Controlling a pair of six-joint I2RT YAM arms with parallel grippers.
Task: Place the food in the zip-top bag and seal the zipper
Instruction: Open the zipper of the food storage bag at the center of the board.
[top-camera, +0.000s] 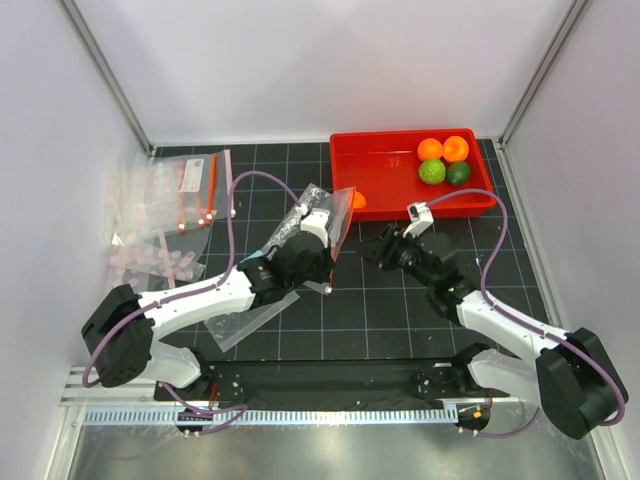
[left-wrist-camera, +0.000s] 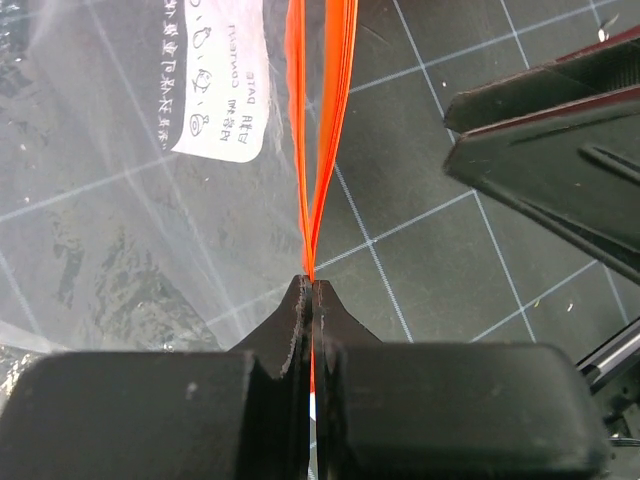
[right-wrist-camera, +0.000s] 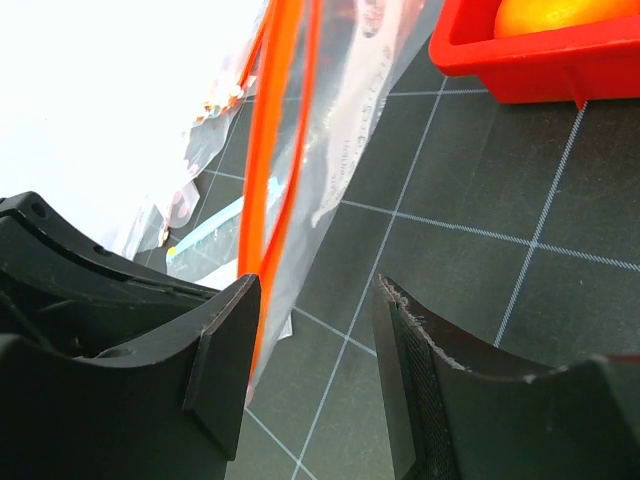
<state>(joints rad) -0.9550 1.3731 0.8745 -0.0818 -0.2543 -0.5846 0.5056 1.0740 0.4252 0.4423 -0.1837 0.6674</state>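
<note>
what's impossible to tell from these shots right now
Left wrist: the zipper runs off the top edge, far end unseen; label print too small to read.
Right wrist: orange fruit cut by the top edge.
Top view: zip-top bag partly hidden under the left arm.

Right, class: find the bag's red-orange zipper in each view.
Top external: the zipper, centre, in front of the red tray's left end.
Left wrist: zipper vertical, top centre, pinched in the left gripper.
Right wrist: zipper upper left, slanting past the open right gripper.
Shared landmark: the black grid mat.
</note>
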